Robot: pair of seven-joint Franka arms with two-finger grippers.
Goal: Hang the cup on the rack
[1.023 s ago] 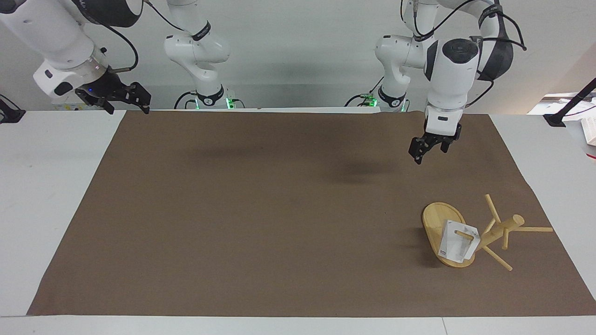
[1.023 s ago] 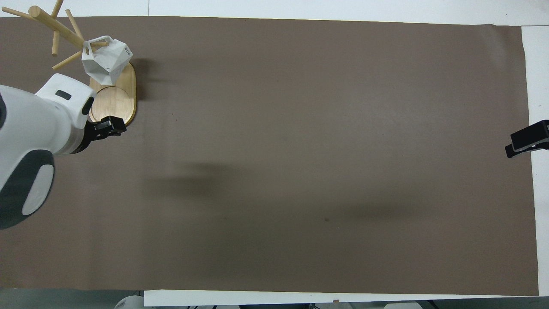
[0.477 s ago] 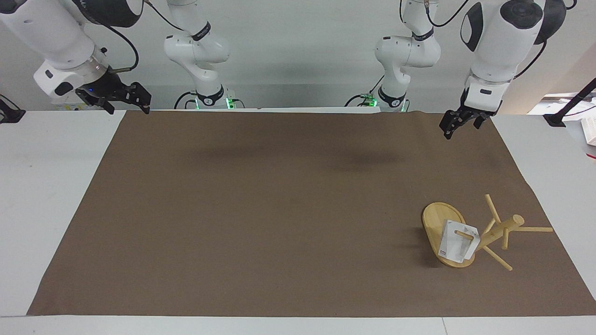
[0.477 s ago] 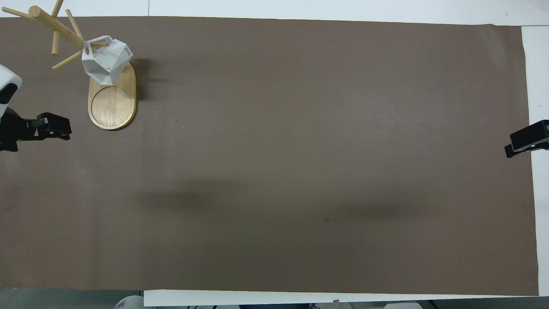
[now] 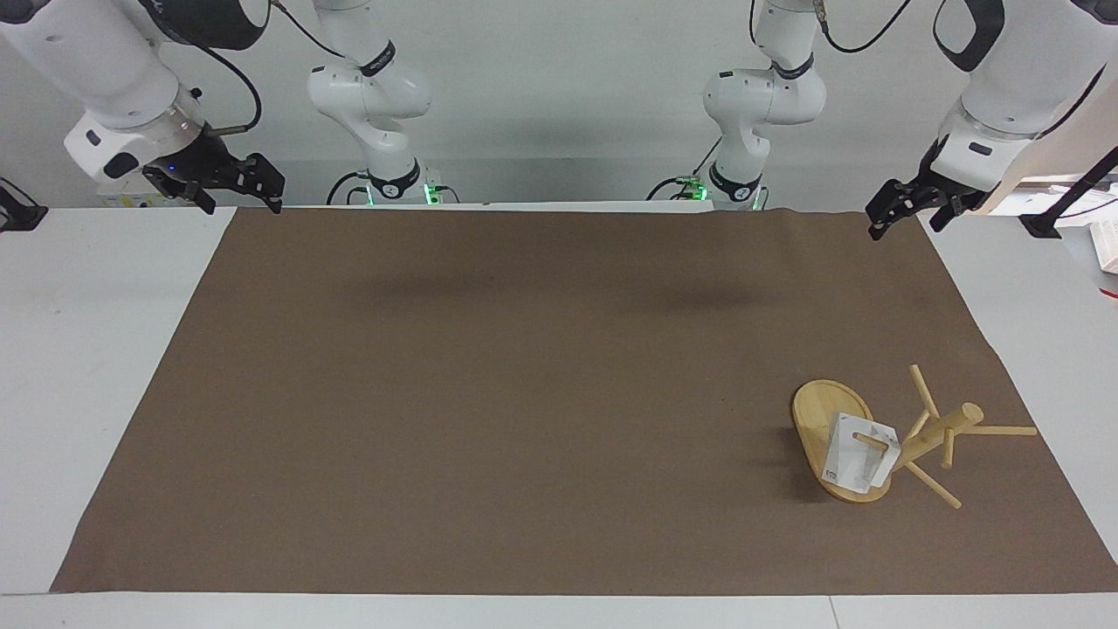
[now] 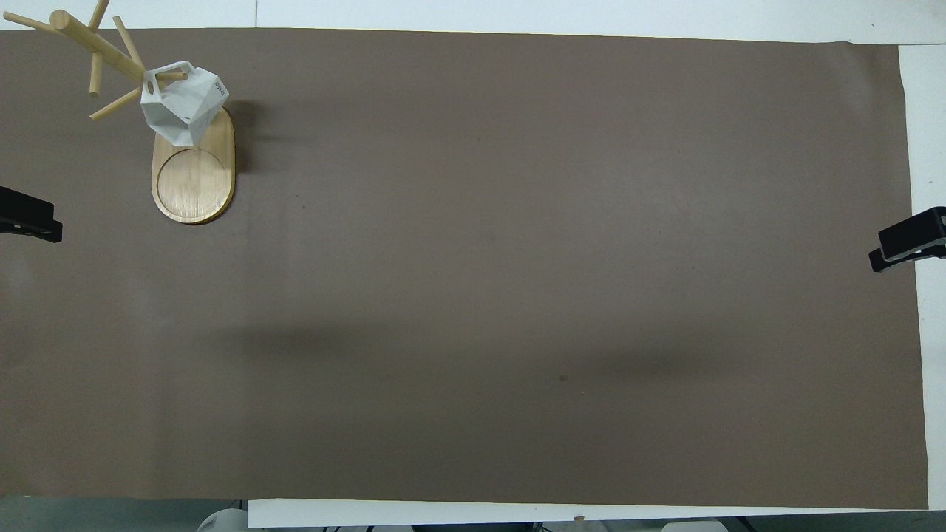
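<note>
I see the rack (image 5: 882,441) at the left arm's end of the brown mat (image 5: 489,402), the cup (image 5: 858,463) hung by its handle on a peg over the rack's base. Left gripper (image 5: 908,214) hovers open, well apart from the rack; right gripper (image 5: 236,183) waits open.

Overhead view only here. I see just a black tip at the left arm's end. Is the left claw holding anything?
Observer: No. The left claw is open and empty, raised near the middle of the mat's edge at its arm's end.
Operator: And the right one?
Observer: The right claw is open and empty too, raised by the middle of the mat's edge at its arm's end.
Operator: Is the cup really hooked?
Observer: Yes. A peg of the rack passes through the handle of the cup.
</note>
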